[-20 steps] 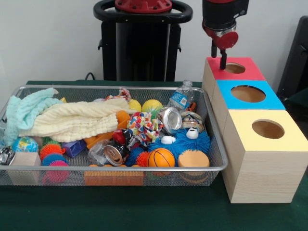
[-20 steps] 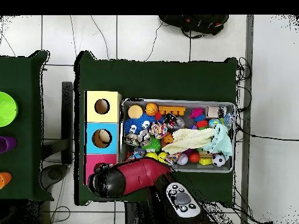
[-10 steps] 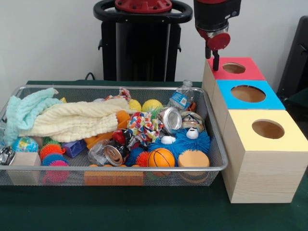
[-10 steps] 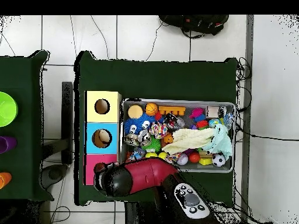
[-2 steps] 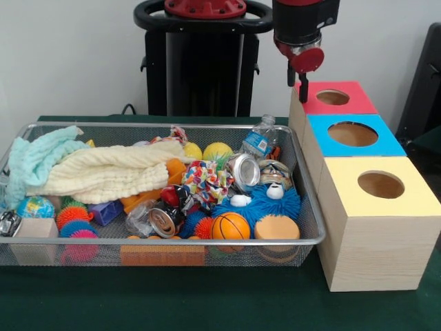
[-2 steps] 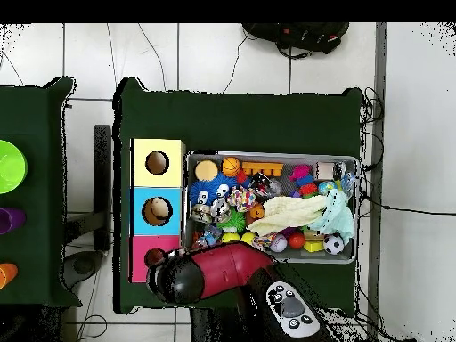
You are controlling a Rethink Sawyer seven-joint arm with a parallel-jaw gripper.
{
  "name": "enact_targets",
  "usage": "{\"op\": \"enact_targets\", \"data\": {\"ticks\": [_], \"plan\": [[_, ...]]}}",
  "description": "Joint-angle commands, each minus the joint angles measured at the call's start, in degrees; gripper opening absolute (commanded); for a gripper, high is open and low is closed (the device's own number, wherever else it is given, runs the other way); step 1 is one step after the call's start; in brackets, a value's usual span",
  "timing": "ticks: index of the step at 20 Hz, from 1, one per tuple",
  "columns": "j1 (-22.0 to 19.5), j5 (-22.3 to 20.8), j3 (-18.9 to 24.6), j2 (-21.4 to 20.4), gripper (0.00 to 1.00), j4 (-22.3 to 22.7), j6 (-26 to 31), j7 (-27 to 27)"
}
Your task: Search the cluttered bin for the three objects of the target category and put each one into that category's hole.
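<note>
I see my gripper (image 5: pixel 301 88) above the red-topped box's (image 5: pixel 348 107) round hole; finger state I cannot tell.

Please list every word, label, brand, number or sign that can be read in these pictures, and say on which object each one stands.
No text can be read in either view.
Water bottle: it has a blue label, but the print is too blurred to read.
Tin cans: no legible print.
Red box, blue box, yellow box: plain coloured tops with holes, no writing.
</note>
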Motion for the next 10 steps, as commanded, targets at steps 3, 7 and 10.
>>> {"op": "enact_targets", "data": {"ticks": [3,7,10], "plan": [[-4.46,-13.56,-5.52,2.51,1.0,-0.11,-10.27,-8.16],[-8.91,-14.0,-2.43,1.3,1.0,1.96,-10.07,-10.34],[-13.46,-11.57,2.29,0.29,1.0,4.0,-8.07,-11.76]]}}
